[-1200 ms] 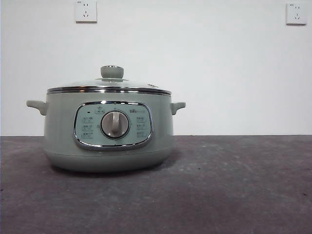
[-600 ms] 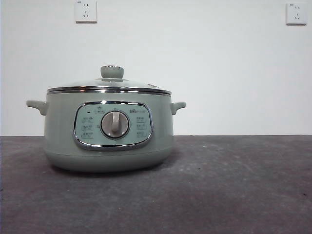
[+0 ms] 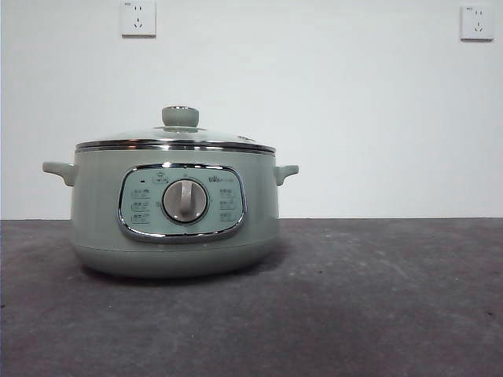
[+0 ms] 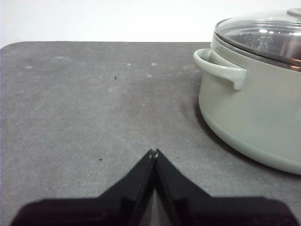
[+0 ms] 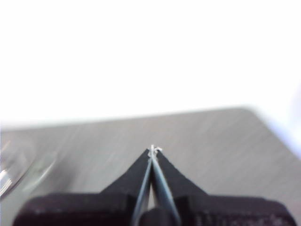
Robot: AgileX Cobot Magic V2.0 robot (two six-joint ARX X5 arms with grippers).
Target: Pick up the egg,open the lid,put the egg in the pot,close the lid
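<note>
The pale sage-green pot stands on the dark table at the left of the front view, with its silver dial facing me. The glass lid with its green knob sits closed on it. The pot also shows in the left wrist view, with the lid on top. My left gripper is shut and empty, low over the table beside the pot's handle. My right gripper is shut and empty over bare table. The egg is out of view.
The dark grey table stretches to the right of the pot. A white wall with two sockets stands behind. The table's rounded corner shows in the left wrist view. A blurred glassy edge shows in the right wrist view.
</note>
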